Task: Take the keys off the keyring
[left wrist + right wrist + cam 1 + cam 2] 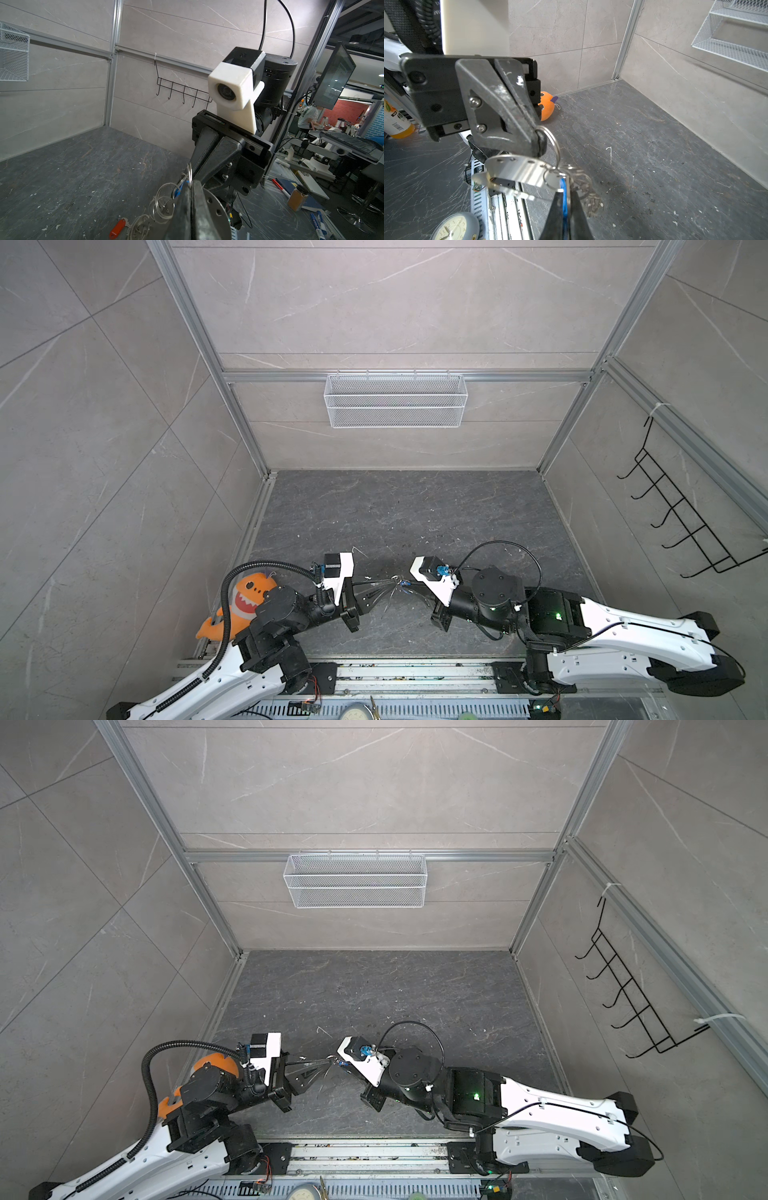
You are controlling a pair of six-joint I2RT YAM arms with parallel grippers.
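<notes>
The main risk from here is a tug-of-war over a tangle. The left gripper (538, 139) has its jaws pressed together on a thin split ring (555, 143). From that ring hang the keyring (517, 170) plate, further rings and the link chain (591, 197). The right gripper (194, 174) has its jaws clamped on the blue-tagged key (564, 187), pinching the flat plastic tag.

If the arms pull straight apart while the key's small ring is not yet worked round the split, the wire could slide out of the left pinch. The whole bundle would then drop. The tag could also slip free, since smooth plastic probably gives little hold. The overlapping rings may snag one another, and the loose chain could swing and twist the bundle out of line.

Both arms reach in from the near rail with forearms low and wrists bent inward. The two sets of jaws point at each other, tips almost meeting, above the tabletop (415, 510). The left arm passes just beside the orange plush toy (245, 601).

The bundle hangs in the air well apart from the toy, out beyond the left wrist. The red-tagged key (117, 228) hangs with the bundle, also away from the toy and apparently still on the rings. The blue one looks like the next to free.
</notes>
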